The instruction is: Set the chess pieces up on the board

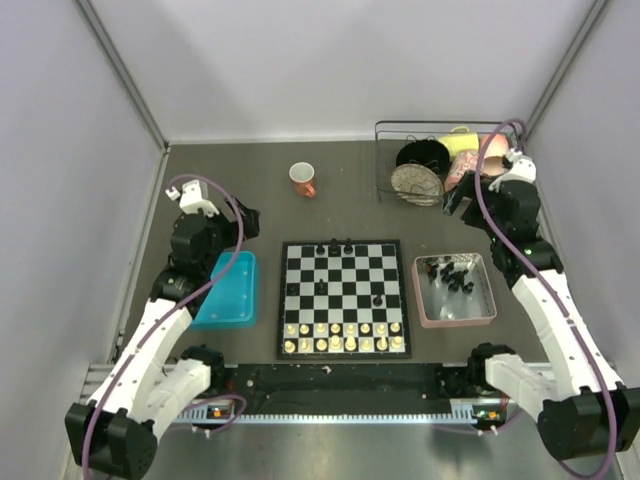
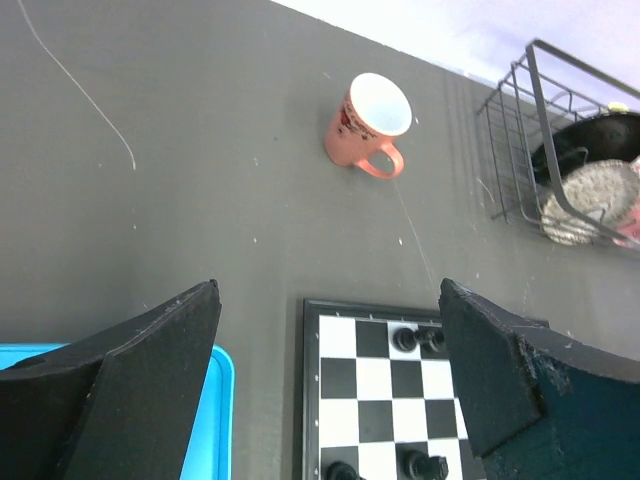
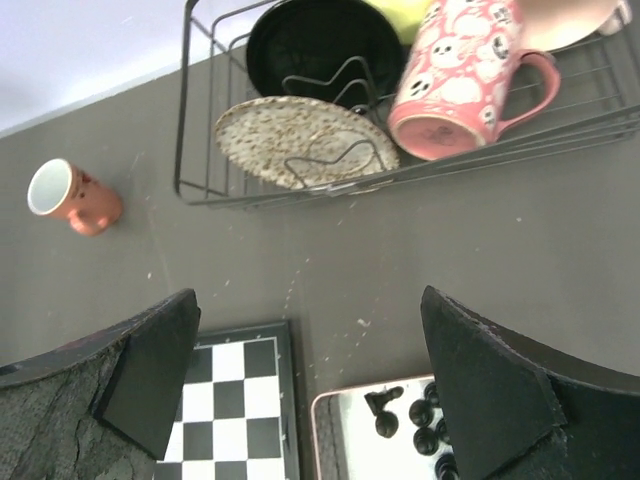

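We look down on a dark grey worktop (image 1: 340, 190) with a robot arm at either side. The board (image 1: 343, 298), checked in black and white, lies flat in the middle, between the two arms. Cream-white pieces (image 1: 343, 336) fill its two nearest rows.

A few of the black chess pieces (image 1: 334, 245) stand on the board's far row, and one stands alone toward the middle right. Many more of them lie in a loose heap in a pink tray (image 1: 488, 296) just to the right of the board. A teal tray (image 1: 228, 300) sits just to the left of the board.

The left fingers (image 1: 246, 224) hang above the worktop beyond the teal tray, near the board's far left corner. They are spread wide with nothing between them. The right fingers (image 1: 457, 200) hang beyond the pink tray, close to a wire rack (image 1: 385, 160). They are also spread wide and hold nothing.

An orange mug (image 1: 302, 180) stands alone on the far part of the worktop, well apart from the board. The wire rack in the far right corner holds a black bowl (image 1: 422, 154), a speckled plate (image 1: 416, 184) and a pink patterned mug (image 3: 458, 75), which is tipped over.
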Motion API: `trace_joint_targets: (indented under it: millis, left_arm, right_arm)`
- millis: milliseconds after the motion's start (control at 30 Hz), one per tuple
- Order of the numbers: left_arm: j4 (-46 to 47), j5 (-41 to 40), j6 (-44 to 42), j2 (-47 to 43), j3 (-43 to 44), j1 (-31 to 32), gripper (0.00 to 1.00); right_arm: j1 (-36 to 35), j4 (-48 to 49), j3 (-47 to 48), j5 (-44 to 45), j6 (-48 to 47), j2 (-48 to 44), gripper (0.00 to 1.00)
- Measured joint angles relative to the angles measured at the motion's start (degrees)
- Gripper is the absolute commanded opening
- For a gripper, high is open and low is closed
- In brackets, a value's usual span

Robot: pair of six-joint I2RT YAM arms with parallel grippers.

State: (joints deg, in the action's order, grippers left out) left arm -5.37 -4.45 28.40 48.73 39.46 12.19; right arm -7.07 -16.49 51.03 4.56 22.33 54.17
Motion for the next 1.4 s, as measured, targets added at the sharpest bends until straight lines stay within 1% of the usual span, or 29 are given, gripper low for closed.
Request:
trace_joint_targets:
  millis: [67, 133, 300, 367, 433, 533, 567, 600, 800, 833, 900, 933, 1033, 1067, 1133, 1400]
  left_arm:
    - [-1.11, -0.57, -0.66, -1.27, 0.02, 1.84, 0.92]
    - [-2.80, -2.40, -1.57, -2.54, 0.02, 4.92, 0.90]
    - [-7.89, -10.75, -2.89, -2.97, 0.37, 17.49, 0.89]
    - [-9.77, -13.25, -2.86, -2.97, 0.37, 20.57, 0.89]
    - [-11.63, -15.67, -2.64, -2.99, 0.35, 23.15, 0.89]
    - [-13.09, -17.38, -2.14, -3.21, -0.09, 24.79, 0.90]
    - [-13.25, -17.64, -1.92, -3.58, -0.66, 25.07, 0.91]
    - [-13.42, -17.77, -1.84, -3.96, -1.18, 25.14, 0.91]
    - [-15.39, -17.77, -1.75, -6.05, -3.30, 25.38, 0.91]
    - [-15.63, -17.73, -1.75, -6.54, -3.43, 25.40, 0.91]
    - [-15.80, -17.57, -1.75, -7.45, -3.58, 25.44, 0.91]
    - [-15.78, -17.51, -1.75, -7.85, -3.58, 25.44, 0.91]
    - [-15.72, -17.46, -1.75, -8.61, -3.65, 25.46, 0.90]
    - [-15.69, -17.42, -1.75, -8.63, -3.69, 25.51, 0.90]
    - [-15.69, -17.22, -1.75, -8.66, -3.93, 25.64, 0.90]
    - [-15.74, -16.83, -1.73, -9.51, -5.33, 25.90, 0.89]
  right_arm:
    - [-1.44, -1.40, 1.40, -0.33, 0.44, 0.81, 0.92]
    - [-5.60, -2.93, 2.40, 0.63, 0.44, 1.27, 0.92]
    - [-16.57, -6.25, 3.10, 4.44, 1.44, 1.62, 0.91]
    - [-18.51, -7.52, 2.75, 5.33, 2.54, 1.68, 0.90]
    - [-18.97, -8.55, 1.22, 7.02, 4.13, 1.25, 0.89]
    - [-18.62, -12.04, -1.18, 9.88, 5.70, 0.79, 0.86]
    - [-18.10, -13.77, -1.81, 10.51, 6.34, 0.83, 0.82]
    - [-17.57, -14.97, -2.27, 10.78, 6.69, 0.87, 0.80]
    - [-7.98, -18.03, -4.72, 8.85, 7.74, 2.45, 0.73]
    - [-7.37, -18.27, -4.92, 8.74, 7.74, 2.89, 0.69]
    - [-6.80, -18.99, -5.31, 8.35, 7.80, 3.91, 0.66]
    - [-6.60, -19.47, -5.55, 8.17, 8.09, 4.31, 0.60]
    - [-5.73, -20.02, -6.82, 7.87, 9.38, 5.11, 0.49]
    - [-5.20, -20.22, -7.28, 7.78, 9.94, 5.42, 0.47]
    - [-4.50, -20.65, -8.28, 7.80, 11.02, 6.19, 0.42]
    - [-4.26, -21.99, -11.58, 7.85, 14.86, 6.64, 0.42]
